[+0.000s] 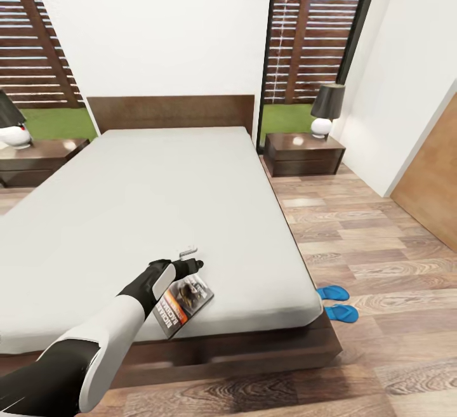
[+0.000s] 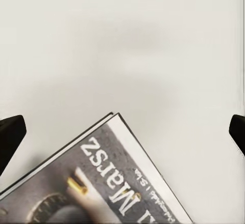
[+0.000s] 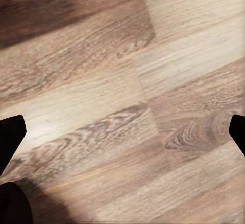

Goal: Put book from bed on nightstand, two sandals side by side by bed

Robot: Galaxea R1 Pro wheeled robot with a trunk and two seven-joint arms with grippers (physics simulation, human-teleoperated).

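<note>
Lettering on the book's cover

On the book (image 1: 185, 304), lying near the foot corner of the bed (image 1: 158, 214), the head view shows white capitals on a dark grey band along one edge; they look like "RICHARD BACHMAN" but are small and blurred. In the left wrist view the cover of the book (image 2: 97, 183) carries large pale letters reading "Marsz", with a line of much smaller print beside them too fine to read.

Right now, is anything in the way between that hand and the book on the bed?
Nothing visible. The left gripper hangs open just above the book, which lies on the mattress of the bed near its foot edge; only the book and bare mattress show between the fingertips.
</note>
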